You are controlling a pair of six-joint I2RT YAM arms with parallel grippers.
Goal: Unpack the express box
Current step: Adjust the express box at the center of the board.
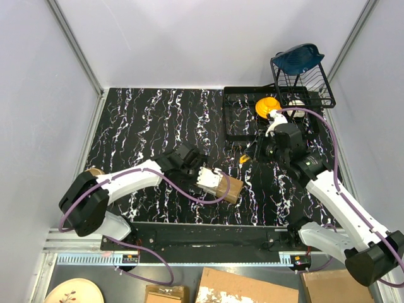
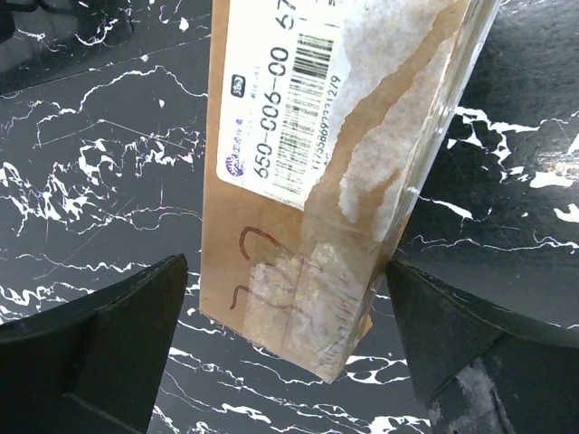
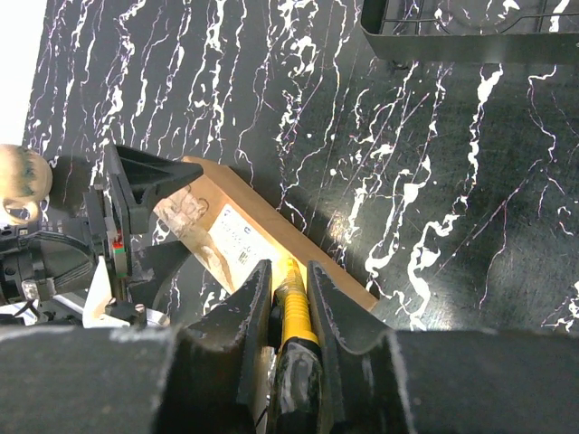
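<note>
I am seeing the express box [image 1: 219, 183] lying flat on the table [image 1: 145, 120] at the lower centre of the top view, its long axis running from upper left down to lower right. The left gripper [image 2: 285, 280] is standing wide open astride its upper-left end, gripping nothing, so that arm is the nearer. The right gripper [image 1: 250, 156] is pinching the utility knife [image 1: 245, 159] just up and right of the box, and I am judging its tip to be aiming at the box's long side.

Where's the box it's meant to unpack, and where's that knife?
box [image 2: 271, 117], left wrist view, on its white shipping label.
knife [image 3: 296, 312], right wrist view, on its yellow body.
</note>
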